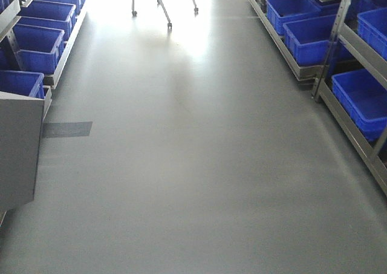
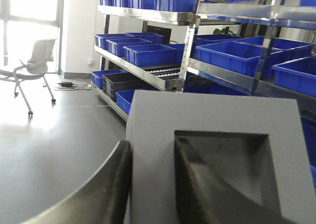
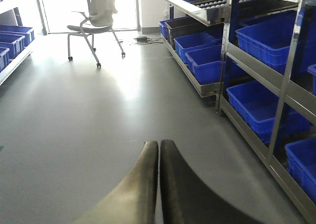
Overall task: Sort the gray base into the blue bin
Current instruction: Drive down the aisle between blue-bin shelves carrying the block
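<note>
The gray base (image 2: 217, 120) fills the lower left wrist view, a light-gray box with a square darker recess facing the camera. My left gripper (image 2: 153, 144) is shut on its left wall, with one finger (image 2: 116, 179) outside and the other finger (image 2: 190, 179) inside the recess. A gray boxy shape at the left edge of the front view (image 1: 21, 147) looks like the same held base. My right gripper (image 3: 159, 144) is shut and empty above bare floor. Several blue bins (image 2: 232, 53) sit on the racks; I cannot tell which one is the task's.
Metal racks with blue crates line both sides of the aisle (image 1: 305, 38) (image 1: 39, 41). A gray floor (image 1: 199, 165) runs between them. A white wheeled chair (image 3: 96, 16) stands at the far end by the bright window. A black crate (image 2: 121, 80) sits low on the rack.
</note>
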